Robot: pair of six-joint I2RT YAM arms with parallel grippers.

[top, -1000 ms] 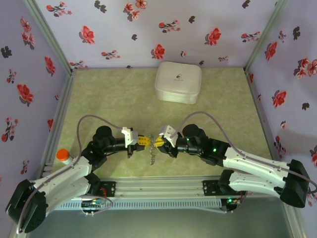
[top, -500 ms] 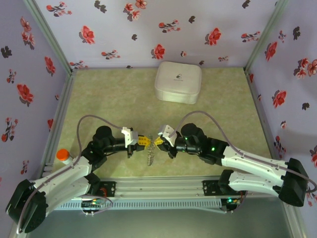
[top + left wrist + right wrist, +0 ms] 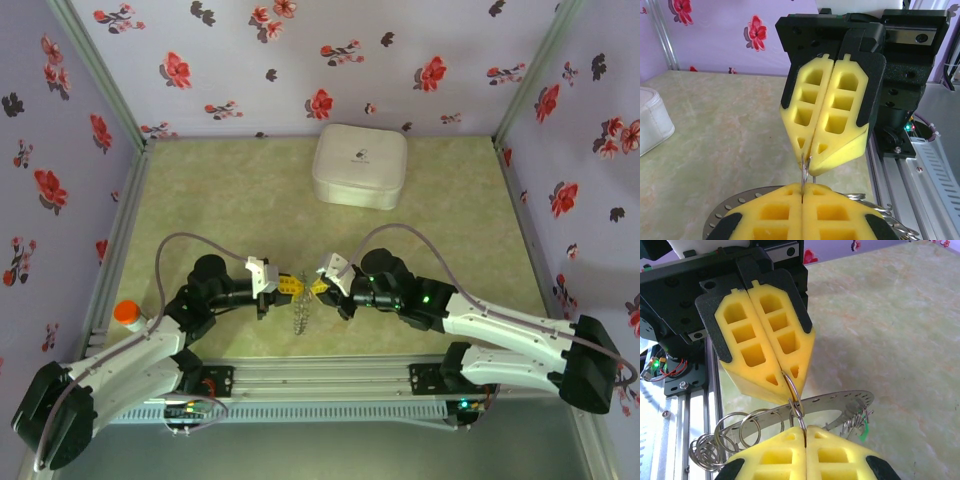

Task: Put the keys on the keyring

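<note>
Both pairs of yellow foam fingers meet tip to tip well above the green marbled worktop (image 3: 220, 190), near my edge. My left fingers (image 3: 802, 194) are pressed together on a thin wire split ring (image 3: 797, 399), and my right fingers (image 3: 805, 432) are pinched shut on the same ring from the other side.

Under it hangs the keyring (image 3: 840, 399), a flat grey metal band curved into a loop and punched with a row of holes. A bunch of spare wire rings (image 3: 722, 437) lies beside it. At the band's far end there's a cluster of thin metal slivers, among them what I take for the green-headed key (image 3: 864, 429). The yellow-orange one I can't pick out.

This is light, fiddly stuff. The wire looks springy and slick and the foam squashes round it, so it could twist or pop free. I'd hold the ring's wire close to its split, and take a key by its plastic head, not the thin blade.
</note>
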